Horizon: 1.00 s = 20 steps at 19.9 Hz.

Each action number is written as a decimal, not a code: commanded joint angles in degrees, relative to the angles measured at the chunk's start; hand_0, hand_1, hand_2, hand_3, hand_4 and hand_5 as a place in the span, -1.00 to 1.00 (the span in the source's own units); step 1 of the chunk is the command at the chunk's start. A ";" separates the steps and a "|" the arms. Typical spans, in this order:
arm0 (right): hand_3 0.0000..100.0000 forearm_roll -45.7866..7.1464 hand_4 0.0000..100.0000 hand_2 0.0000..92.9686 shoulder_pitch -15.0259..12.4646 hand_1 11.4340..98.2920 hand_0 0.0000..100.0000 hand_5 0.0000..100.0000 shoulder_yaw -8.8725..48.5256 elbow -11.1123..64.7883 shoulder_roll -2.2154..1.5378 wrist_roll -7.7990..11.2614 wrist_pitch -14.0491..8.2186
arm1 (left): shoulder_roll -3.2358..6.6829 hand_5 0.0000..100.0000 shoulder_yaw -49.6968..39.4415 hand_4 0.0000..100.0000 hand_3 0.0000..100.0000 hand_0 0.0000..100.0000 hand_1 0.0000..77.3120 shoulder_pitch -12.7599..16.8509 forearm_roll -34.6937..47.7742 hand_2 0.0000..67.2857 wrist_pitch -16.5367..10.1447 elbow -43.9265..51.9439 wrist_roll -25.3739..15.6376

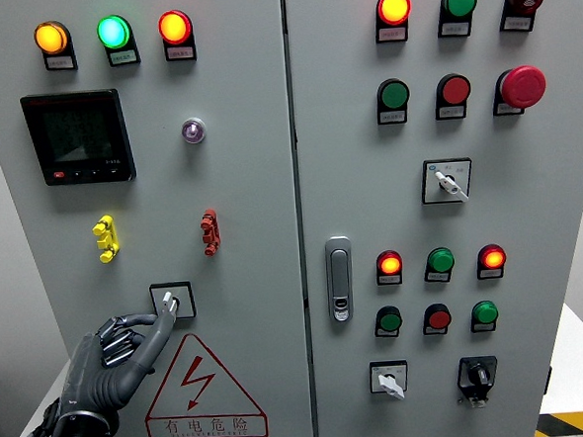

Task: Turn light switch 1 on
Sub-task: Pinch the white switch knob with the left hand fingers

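L hand (117, 356) reaches up-right, thumb and index finger extended w/ others curled, holding nothing, tips touching light switch 1 (171, 303) just above it; R hand unseen.

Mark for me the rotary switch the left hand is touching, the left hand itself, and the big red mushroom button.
rotary switch (171, 301): head view, on its white knob.
left hand (117, 360): head view, middle of the hand.
red mushroom button (523, 85): head view, centre of its red cap.

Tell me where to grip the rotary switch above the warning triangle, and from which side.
Pinch the small white knob handle at the centre of the rotary switch, thumb and forefinger on its two flat sides. Come from the lower left, where the left robot hand is: the handle stands proud of the panel.
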 commanded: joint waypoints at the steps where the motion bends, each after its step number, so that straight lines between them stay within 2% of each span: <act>1: -0.61 0.00 -0.61 -1.00 0.00 -0.81 -1.00 -0.79 0.00 0.04 0.01 0.00 0.00 | 0.06 0.35 0.15 0.92 0.67 -1.00 0.59 -1.03 -0.04 0.36 0.04 0.60 1.07; 4: -0.61 0.00 -0.61 -1.00 0.00 -0.81 -1.00 -0.79 0.08 0.04 0.01 0.00 0.00 | 0.06 0.38 0.42 0.94 0.67 -1.00 0.62 -1.03 -0.04 0.38 0.04 0.51 2.13; 5: -0.61 0.00 -0.61 -1.00 0.00 -0.81 -1.00 -0.79 0.00 0.04 -0.08 0.00 0.00 | 0.06 0.40 0.42 0.95 0.67 -1.00 0.63 -1.12 -0.04 0.41 0.04 0.51 2.30; 8: -0.61 0.00 -0.61 -1.00 0.00 -0.81 -1.00 -0.79 0.00 -0.05 0.01 0.00 0.00 | 0.41 0.42 0.59 0.96 0.68 -1.00 0.65 -1.73 -0.04 0.54 0.04 0.51 2.66; 13: -0.61 0.00 -0.61 -1.00 0.00 -0.81 -1.00 -0.79 0.08 -0.05 0.01 0.00 0.00 | 0.41 0.44 1.64 0.98 0.69 -1.00 0.66 -2.61 0.40 0.56 0.13 0.51 4.06; 14: -0.61 0.00 -0.61 -1.00 0.00 -0.81 -1.00 -0.79 0.08 0.04 0.01 0.00 0.00 | 0.15 0.45 1.73 0.98 0.69 -1.00 0.66 -2.61 1.71 0.56 0.30 0.60 4.06; 15: -0.61 0.00 -0.61 -1.00 0.00 -0.81 -1.00 -0.79 0.00 -0.05 -0.08 0.00 0.00 | -0.03 0.44 1.73 0.98 0.69 -1.00 0.67 -2.61 2.85 0.56 0.65 0.78 4.06; 20: -0.61 0.00 -0.61 -1.00 0.00 -0.81 -1.00 -0.79 0.00 0.04 0.01 0.00 0.00 | -0.12 0.44 1.73 0.99 0.69 -1.00 0.67 -2.52 3.57 0.55 3.73 0.87 4.06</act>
